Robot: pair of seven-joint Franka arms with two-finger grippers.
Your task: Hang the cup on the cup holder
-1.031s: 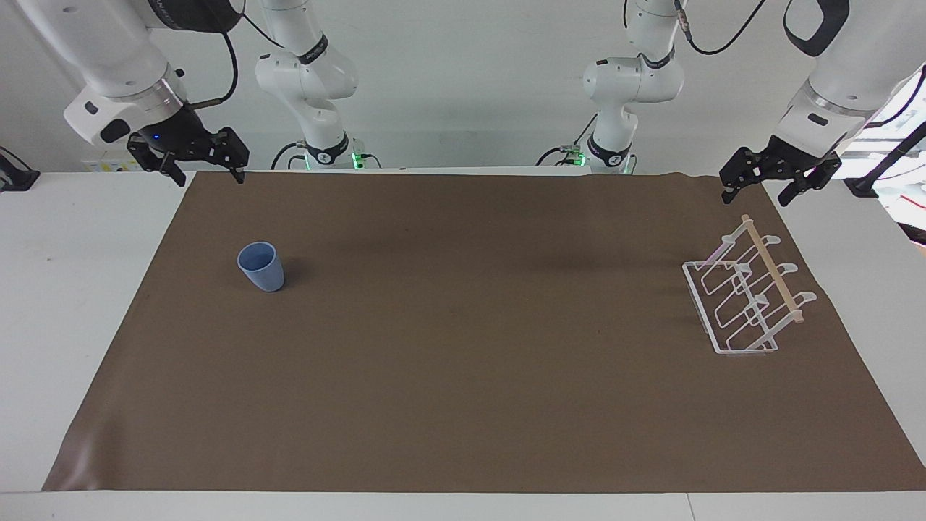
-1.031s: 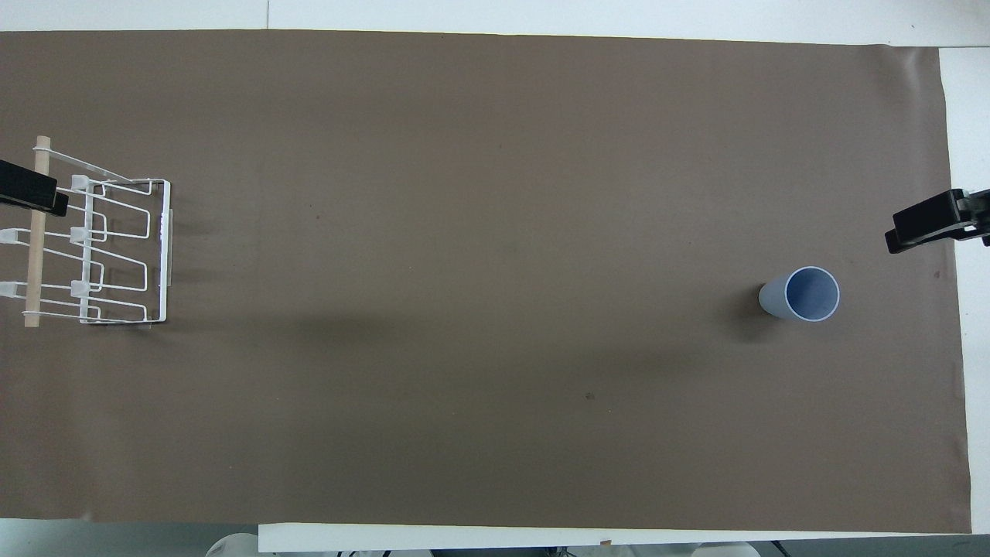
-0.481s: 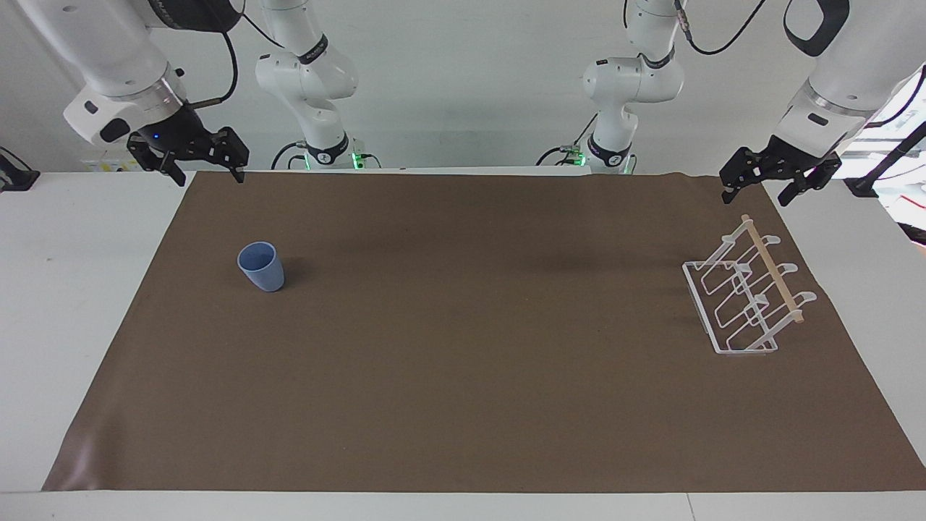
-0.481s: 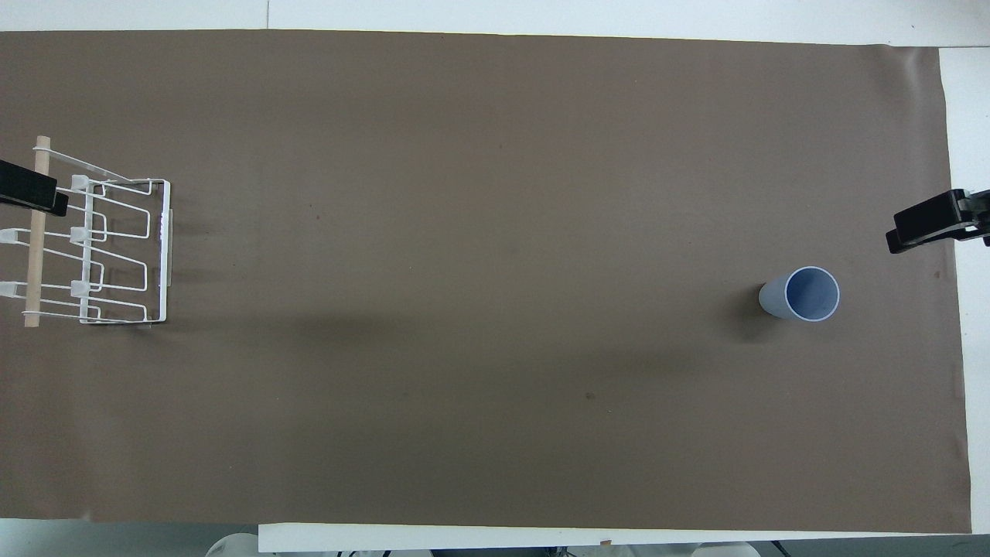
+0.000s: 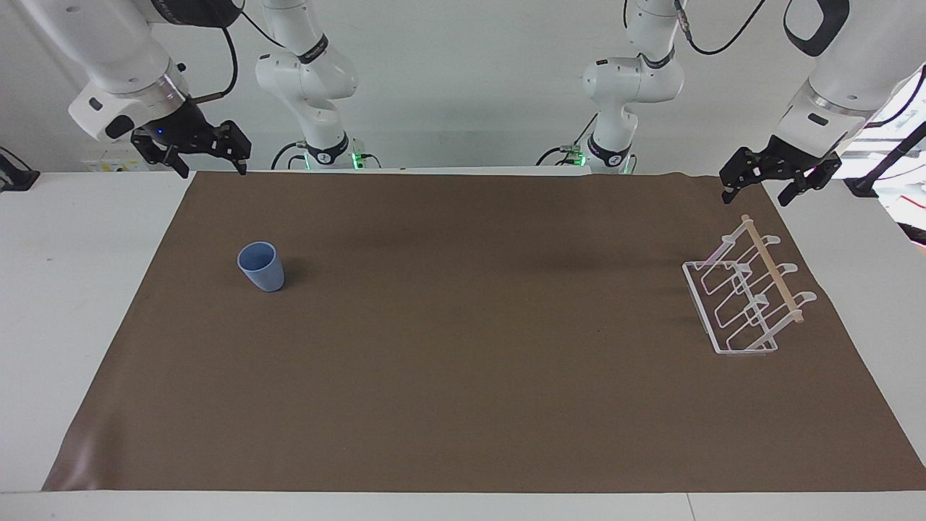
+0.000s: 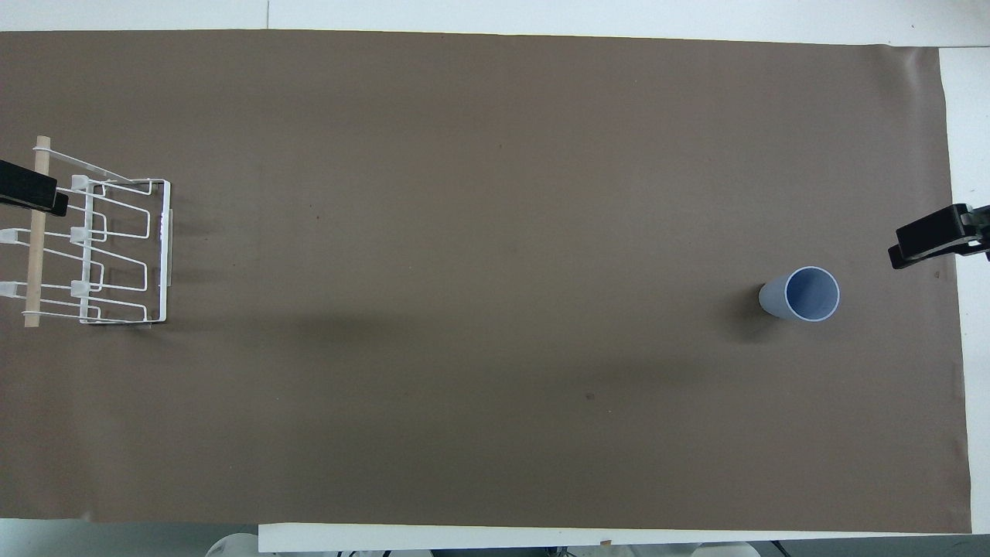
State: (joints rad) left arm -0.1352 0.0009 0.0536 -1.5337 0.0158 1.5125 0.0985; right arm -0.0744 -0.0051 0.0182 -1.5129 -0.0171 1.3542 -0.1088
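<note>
Overhead view cuts both grippers off at the frame edges, only black tips show. It also cuts off the ends of the cup holder's prongs; the facing view shows the whole holder.

Right gripper [image 5: 211,165] hangs up in the air over the mat's edge at the right arm's end, fingers [image 5: 241,168] spread apart, nothing between them. Left gripper [image 5: 754,194] is up over the robot-side end of the cup holder [image 5: 745,297], fingers also apart and empty, clear of the rack.

Cup [image 5: 261,266]: light-blue matte plastic tumbler, no handle, tapers to a narrower base. Stands upright, mouth up, on the brown mat [image 5: 463,376], well below the right gripper's fingers and apart from them.

Cup holder: white wire rack, rectangular base, several looped prongs, thin pale wooden rod [image 5: 772,269] across the top. Sits on the mat near its edge, under the left fingers.

Mat is plain matte brown sheet over the white bench [image 5: 65,289], slight curl at one corner.
</note>
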